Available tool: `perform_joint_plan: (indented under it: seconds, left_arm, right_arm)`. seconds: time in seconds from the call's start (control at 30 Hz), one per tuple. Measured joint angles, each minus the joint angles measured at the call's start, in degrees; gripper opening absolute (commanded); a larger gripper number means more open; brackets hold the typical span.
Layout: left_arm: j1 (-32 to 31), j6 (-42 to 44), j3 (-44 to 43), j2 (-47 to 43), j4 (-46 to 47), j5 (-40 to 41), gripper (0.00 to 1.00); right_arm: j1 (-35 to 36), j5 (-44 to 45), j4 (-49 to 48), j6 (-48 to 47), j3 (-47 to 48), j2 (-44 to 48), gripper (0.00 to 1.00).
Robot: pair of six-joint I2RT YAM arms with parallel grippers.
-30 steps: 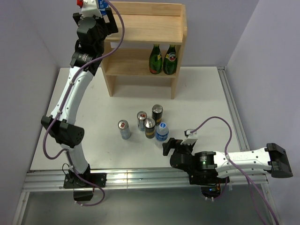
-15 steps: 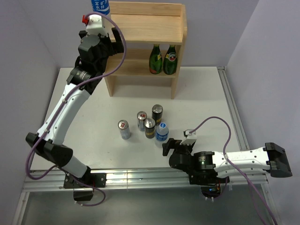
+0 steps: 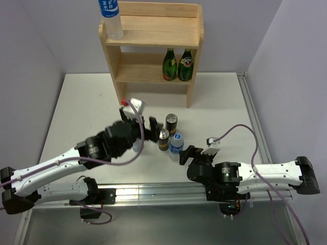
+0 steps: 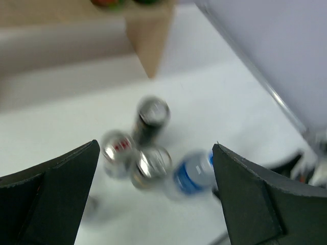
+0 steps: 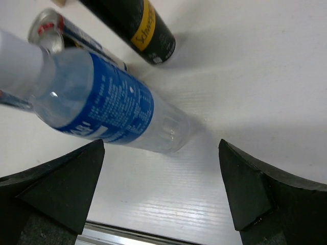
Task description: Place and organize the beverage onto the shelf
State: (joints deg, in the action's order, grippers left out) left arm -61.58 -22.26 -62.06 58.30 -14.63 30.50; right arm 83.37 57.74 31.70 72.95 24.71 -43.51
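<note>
The light-wood shelf (image 3: 193,46) stands at the back, with one water bottle (image 3: 109,18) upright at the left of its top tier. Mid-table stand two black-and-gold cans (image 3: 171,124), (image 3: 163,139) and a second water bottle (image 3: 176,144). My left gripper (image 3: 144,133) hovers open over the group's left side and covers the silver cans from above. The blurred left wrist view shows a silver can (image 4: 116,152), a black can (image 4: 150,120), the bottle (image 4: 194,173) and my open gripper (image 4: 156,145). My right gripper (image 3: 183,154) is open just right of the bottle (image 5: 102,107), nothing between its jaws (image 5: 161,145).
Two green glass bottles (image 3: 177,65) stand on the shelf's lower tier at the right. A metal rail (image 3: 153,193) runs along the near table edge. Walls close in on the left and right sides.
My left arm has swung down from the shelf's top tier to above the cans, leaving the water bottle standing there. The right arm has hardly moved.
</note>
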Motion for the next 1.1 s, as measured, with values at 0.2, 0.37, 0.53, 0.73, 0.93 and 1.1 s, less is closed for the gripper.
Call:
perform_joint_plan:
  seconds: [0.2,0.37,0.53,0.73,0.93,1.1]
  left_arm:
    - [-16.9,-8.7,10.4,-0.8,-1.2,7.1,0.99]
    - [-27.0,-15.3,11.6,6.3,0.8,12.1,0.99]
    - [-29.4,-19.6,12.2,16.9,6.0,12.6,0.99]
    - [-28.7,-23.6,12.3,30.0,13.1,17.9,0.99]
    - [-23.2,-21.6,12.8,39.1,24.9,19.2,0.99]
    - [-20.2,-19.1,10.5,44.8,29.4,20.7,0.99]
  right_arm:
    - [-0.5,4.5,11.7,6.1,5.8,5.2,1.0]
    - [-4.4,6.2,13.4,3.6,8.6,6.3,1.0]
    - [-7.8,6.0,12.4,-0.2,8.7,6.3,1.0]
    - [-8.3,5.5,12.6,-0.9,8.7,8.7,1.0]
    - [-8.3,4.8,12.7,-1.7,8.7,12.0,1.0]
    - [-8.3,4.5,12.8,-2.6,8.6,12.2,1.0]
